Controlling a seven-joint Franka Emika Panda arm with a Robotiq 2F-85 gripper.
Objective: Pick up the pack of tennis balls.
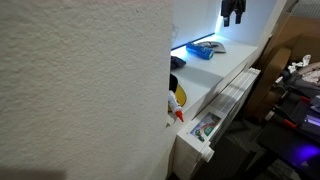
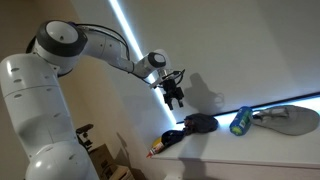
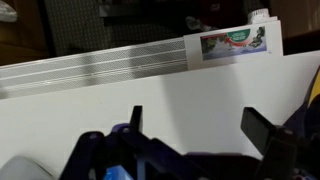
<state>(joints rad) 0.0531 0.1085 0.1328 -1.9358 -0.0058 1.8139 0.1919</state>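
A white textured wall [image 1: 80, 80] fills the near half of an exterior view and hides part of the white bench [image 1: 235, 62]. Just below the bench edge runs a ribbed grille. Open bench surface lies under the gripper [image 3: 198, 128]. Below the edge a white radiator [image 1: 192, 148] stands; its small coloured label cannot be read. The pack of tennis balls [image 1: 201, 50] is cylindrical and bright blue with darker marks. It lies on the bench beneath the raised gripper, apart from it. The jaws stand wide apart, holding nothing
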